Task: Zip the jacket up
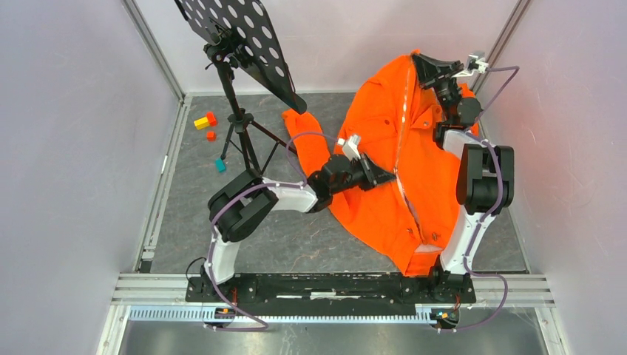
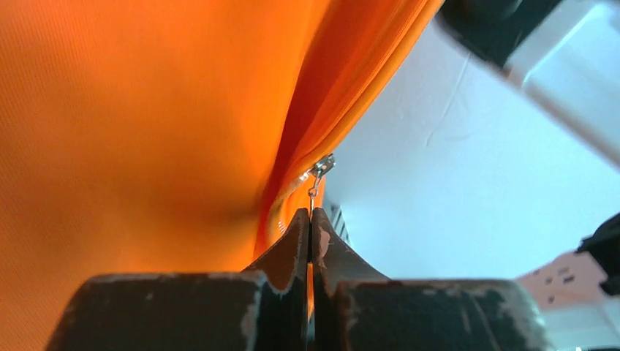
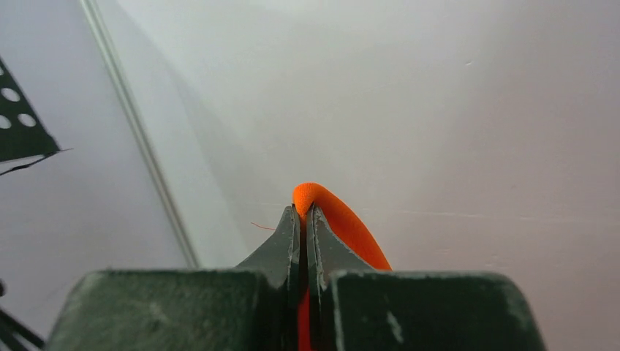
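Here, the orange jacket (image 1: pixel 381 111) lies on the right side of the table (image 1: pixel 296 244), with its bottom end lifted up toward the back wall. Our right claw (image 1: pixel 427 65) is pinched shut on the bottom hem of the jacket, at the zipper's lower end. Its own camera shows a fold of orange cloth squeezed between the two fingers. Our left claw (image 1: pixel 383 176) is about halfway along the pale zipper (image 1: pixel 404 122). It is shut tight on the little metal zipper pull (image 2: pixel 316 179), which hangs from the slider.

We think the jacket is light and very floppy. It will bunch up if nobody holds it tight, so one claw should stretch the cloth while the other slides the pull. The pull is tiny, thin and shiny, so it may slip out, but it is the best spot to grab. Loose cloth could catch in the zipper, so a slow, straight pull toward the collar looks safest. A music stand (image 1: pixel 236 44) and some small blocks (image 1: pixel 207 122) sit well away on the left.
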`<state>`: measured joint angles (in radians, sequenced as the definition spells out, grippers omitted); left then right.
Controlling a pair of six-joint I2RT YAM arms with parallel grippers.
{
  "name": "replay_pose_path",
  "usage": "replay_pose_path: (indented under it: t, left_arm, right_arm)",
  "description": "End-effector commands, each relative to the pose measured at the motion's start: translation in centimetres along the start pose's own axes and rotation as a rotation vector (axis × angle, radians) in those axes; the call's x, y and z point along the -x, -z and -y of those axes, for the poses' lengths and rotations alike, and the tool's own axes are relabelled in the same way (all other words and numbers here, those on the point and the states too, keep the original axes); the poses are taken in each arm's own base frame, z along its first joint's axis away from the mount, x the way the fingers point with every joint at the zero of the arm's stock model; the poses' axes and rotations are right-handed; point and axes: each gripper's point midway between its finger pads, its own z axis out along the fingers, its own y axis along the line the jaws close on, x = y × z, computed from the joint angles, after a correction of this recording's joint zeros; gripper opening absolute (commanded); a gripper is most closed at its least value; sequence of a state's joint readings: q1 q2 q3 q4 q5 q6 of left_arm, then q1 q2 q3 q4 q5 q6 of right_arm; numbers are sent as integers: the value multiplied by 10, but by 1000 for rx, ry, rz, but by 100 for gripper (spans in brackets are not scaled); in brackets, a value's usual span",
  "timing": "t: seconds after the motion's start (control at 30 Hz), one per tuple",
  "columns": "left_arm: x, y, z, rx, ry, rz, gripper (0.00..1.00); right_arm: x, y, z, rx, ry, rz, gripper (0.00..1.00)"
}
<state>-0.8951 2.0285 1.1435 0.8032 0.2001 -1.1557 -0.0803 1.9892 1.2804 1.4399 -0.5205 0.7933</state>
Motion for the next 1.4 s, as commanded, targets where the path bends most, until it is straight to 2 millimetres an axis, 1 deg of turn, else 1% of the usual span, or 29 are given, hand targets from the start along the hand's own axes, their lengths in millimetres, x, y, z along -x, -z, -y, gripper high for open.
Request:
replay_pose_path:
  t: [0.0,0.13,0.27,0.37,0.43,0.47,0.57,0.7,0.8,0.87,0.93,1.0,1.03,1.07,1.1,1.13,1.17,1.2,1.23,1.27,1.3,1.37]
  left_arm:
    - [-54,23,-3,107,75,-128,2]
    - [-90,45,5,159,98,-210,2]
    - [-113,65,13,197,153,-265,2]
    - [-133,80,22,225,222,-314,2]
    - [-147,89,31,217,233,-334,2]
    - [-151,93,34,220,230,-330,2]
    - [-159,104,28,268,239,-323,2]
    - [-176,113,18,310,263,-326,2]
    - [-186,117,11,336,285,-333,2]
    - [-191,118,10,339,285,-337,2]
    - [-194,118,10,342,278,-329,2]
    - [-193,117,7,348,278,-315,2]
    - [-192,117,6,351,267,-310,2]
    - [-189,116,6,352,236,-298,4]
    - [-183,113,11,336,186,-287,12]
    - [-176,113,15,329,133,-276,23]
    - [-163,112,21,319,59,-237,35]
    - [-150,113,29,309,1,-199,46]
    - [-137,116,31,316,-65,-160,55]
    - [-124,119,39,304,-112,-122,61]
    - [-115,123,41,300,-175,-105,65]
    - [-97,135,46,314,-264,-65,71]
  right_arm:
    - [38,-13,36,-77,175,120,0]
    - [28,-8,64,-146,225,80,0]
    - [20,-1,90,-216,248,52,0]
    - [10,4,114,-274,265,8,0]
    - [1,6,130,-308,273,-26,0]
    - [-3,7,137,-326,278,-46,0]
    - [-13,14,152,-362,282,-84,0]
    - [-14,21,162,-396,283,-100,0]
    - [-19,22,165,-404,287,-120,0]
    - [-23,24,165,-400,278,-131,0]
    - [-29,27,163,-394,270,-141,0]
    - [-38,33,162,-417,261,-165,0]
    - [-40,37,162,-437,252,-176,8]
    - [-47,43,163,-461,234,-203,21]
    - [-50,48,162,-485,226,-230,30]
    - [-55,56,164,-528,224,-274,41]
    - [-57,61,163,-565,226,-322,49]
    - [-58,70,164,-620,231,-383,88]
    - [-57,79,165,-668,230,-433,98]
    - [-56,88,162,-710,226,-490,98]
    - [-57,103,161,-765,219,-556,98]
    - [-56,122,143,-803,184,-651,98]
